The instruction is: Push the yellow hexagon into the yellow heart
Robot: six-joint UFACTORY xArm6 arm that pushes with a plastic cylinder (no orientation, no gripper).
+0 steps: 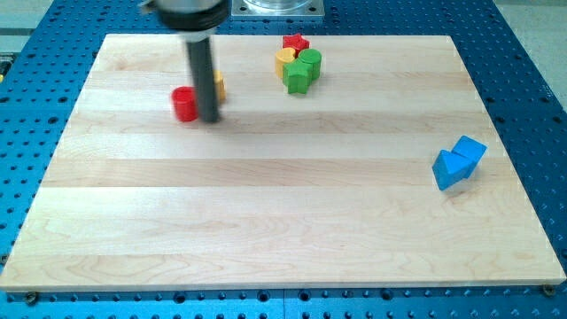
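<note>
On the pale wooden board point(266, 213), which lay on a blue perforated table point(532, 53), a small red cylindrical block point(184, 104) stood toward the view's upper left. Just to its right the straight dark rod came down, and my tip point(210, 119) rested on the wood touching or almost touching the red block's right side. The rod ended in that plain tip, with no fingers to spread or close. Behind the rod, a yellow block point(219, 86), the yellow hexagon as far as could be told, showed only as a sliver at the rod's right edge, its shape mostly hidden.

Further right, near the view's top centre, four blocks huddled together: a yellow heart-like block point(283, 61) at the cluster's left, a red block point(294, 42) above it, and two green blocks point(311, 60) point(298, 78) at the right and bottom. The yellow hexagon sat well apart from that heart.

Far to the view's right, two blue blocks point(469, 151) point(449, 168) touched each other.
</note>
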